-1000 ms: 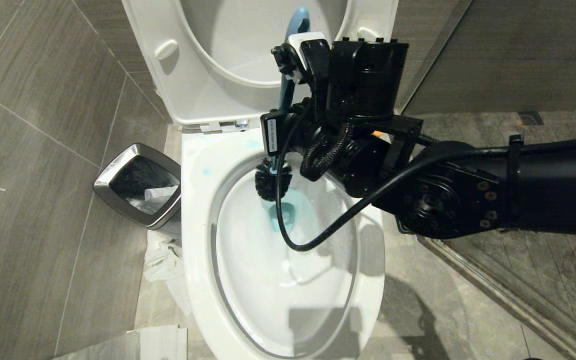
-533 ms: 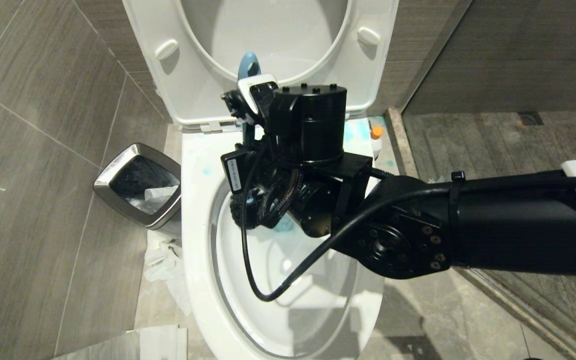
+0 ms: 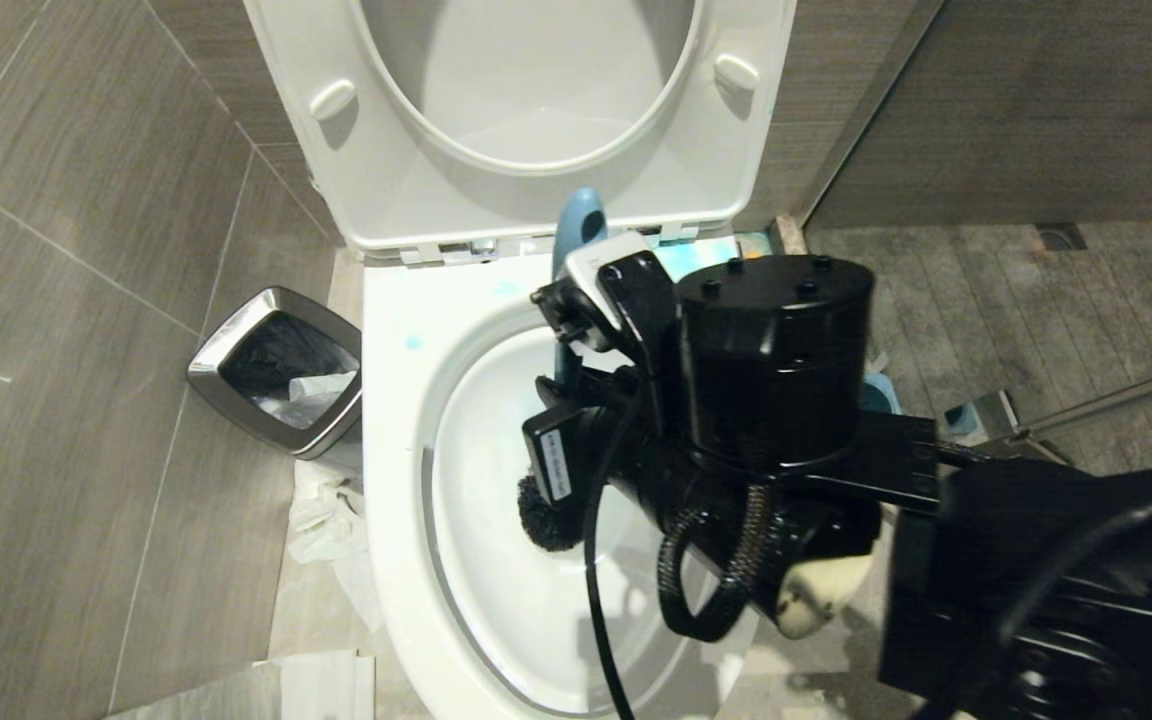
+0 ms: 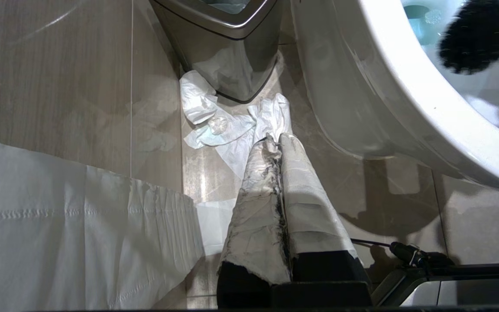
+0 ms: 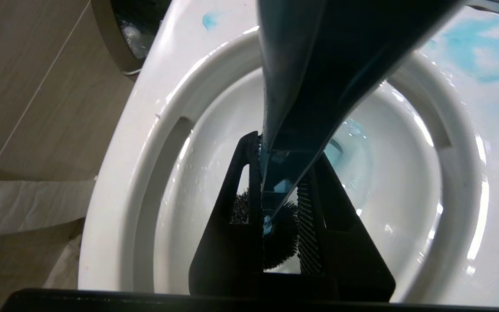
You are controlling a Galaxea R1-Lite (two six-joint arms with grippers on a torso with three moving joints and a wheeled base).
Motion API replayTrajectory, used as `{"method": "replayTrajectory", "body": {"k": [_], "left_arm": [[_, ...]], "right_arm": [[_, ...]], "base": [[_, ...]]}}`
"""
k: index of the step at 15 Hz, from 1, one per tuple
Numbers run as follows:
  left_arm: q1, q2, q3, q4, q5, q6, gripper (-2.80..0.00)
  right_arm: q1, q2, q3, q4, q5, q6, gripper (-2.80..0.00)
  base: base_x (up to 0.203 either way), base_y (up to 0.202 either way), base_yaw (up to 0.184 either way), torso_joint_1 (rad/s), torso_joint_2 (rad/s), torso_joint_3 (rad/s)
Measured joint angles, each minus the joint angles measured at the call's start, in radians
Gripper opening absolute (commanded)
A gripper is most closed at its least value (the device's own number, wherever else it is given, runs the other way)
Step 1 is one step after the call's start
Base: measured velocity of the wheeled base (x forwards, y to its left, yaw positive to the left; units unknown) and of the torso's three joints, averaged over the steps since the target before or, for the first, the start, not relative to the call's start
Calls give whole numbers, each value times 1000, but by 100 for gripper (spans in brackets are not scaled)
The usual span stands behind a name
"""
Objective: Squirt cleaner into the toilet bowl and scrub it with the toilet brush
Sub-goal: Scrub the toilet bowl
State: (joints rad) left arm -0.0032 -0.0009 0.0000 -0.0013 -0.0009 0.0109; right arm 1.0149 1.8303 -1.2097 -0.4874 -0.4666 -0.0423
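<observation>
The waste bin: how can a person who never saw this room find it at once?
Start at the white toilet bowl. On the floor on its left, by the tiled wall, stands the waste bin. It is square with a shiny metal rim and a black liner, unlike the crumpled white paper lying beside it.

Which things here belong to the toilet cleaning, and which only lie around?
Job:
- toilet brush, held by the right hand
- toilet bowl
- cleaner, blue smears on the rim

Lying about:
- waste bin
- crumpled paper on the floor
- left hand, idle beside the bowl
</observation>
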Motion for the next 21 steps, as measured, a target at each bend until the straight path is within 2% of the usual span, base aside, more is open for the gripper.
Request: {"method": "replayTrajectory", "body": {"k": [2,6,10,13,21], "left_arm": [[0,0,0,0,-1,0,-280],[0,0,0,0,-1,-1,-280],[0,0,0,0,-1,-3,-280],[0,0,0,0,-1,-3,-280],[0,0,0,1,1,-5,-280]], "right_arm": [[-3,-71,64,-8,-9,0,-280],[-22,-142,100,-7,-26,-6,-280],[-102,-165,111,-8,-25,-25,-280],[-152,-152,85,-11,-23,-27,-280],[-164,-8,-123,-13,-27,-31,-280]], "base": [[0,0,0,0,0,0],[0,0,0,0,0,0],[0,0,0,0,0,0],[0,0,0,0,0,0],[0,0,0,0,0,0]]}}
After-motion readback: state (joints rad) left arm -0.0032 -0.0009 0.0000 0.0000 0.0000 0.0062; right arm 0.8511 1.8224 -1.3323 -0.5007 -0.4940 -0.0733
